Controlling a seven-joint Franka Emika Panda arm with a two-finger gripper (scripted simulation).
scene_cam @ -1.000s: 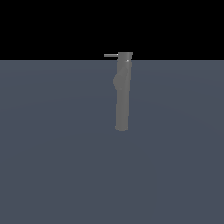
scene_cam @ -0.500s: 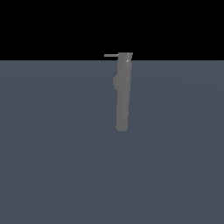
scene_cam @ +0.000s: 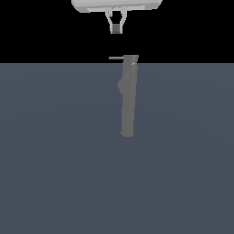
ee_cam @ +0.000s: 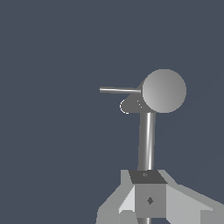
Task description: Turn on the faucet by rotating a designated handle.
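Observation:
The faucet (scene_cam: 128, 98) is a long grey column on the dark blue-grey ground, with a small rounded bulge (scene_cam: 121, 85) on its side. The handle (scene_cam: 115, 58) is a thin grey bar jutting from the column's far end toward the exterior view's left. My gripper (scene_cam: 117, 28) hangs above that end, apart from it, with its jaws together and holding nothing. In the wrist view I see the faucet's round end (ee_cam: 164, 90), the handle (ee_cam: 119, 90), and my gripper (ee_cam: 148, 192) short of them.
In the wrist view the faucet's own column runs from the faucet's end toward my fingers. The flat blue-grey ground (scene_cam: 55, 160) spreads all around the faucet.
My gripper has come into the exterior view at the top, above the faucet's handle end; it did not show earlier. The faucet and handle have not moved.

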